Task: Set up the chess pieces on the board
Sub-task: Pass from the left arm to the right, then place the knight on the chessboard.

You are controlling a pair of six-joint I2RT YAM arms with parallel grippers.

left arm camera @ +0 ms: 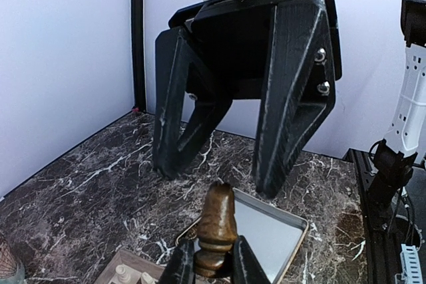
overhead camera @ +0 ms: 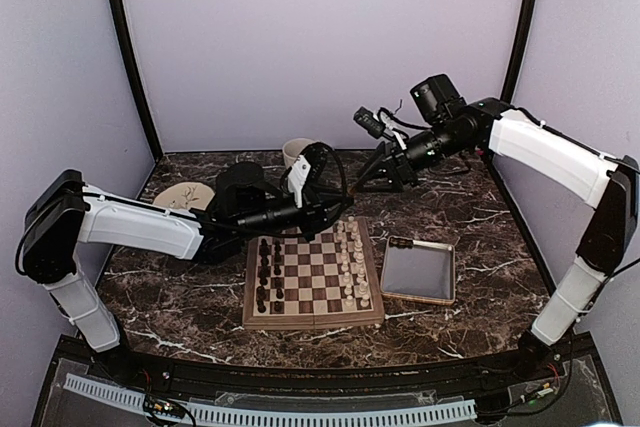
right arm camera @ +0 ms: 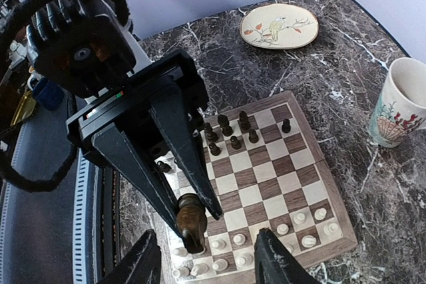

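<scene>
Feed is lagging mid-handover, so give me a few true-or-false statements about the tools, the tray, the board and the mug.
1. The left tool grips a dark brown chess piece. True.
2. The right tool is shut on that piece. False: its jaws stand apart, not on the piece.
3. The metal tray lies left of the board. False: it lies on the board's right.
4. Cream-white pieces stand on the board. True.
5. The mug is tipped over. False: it stands upright.
</scene>
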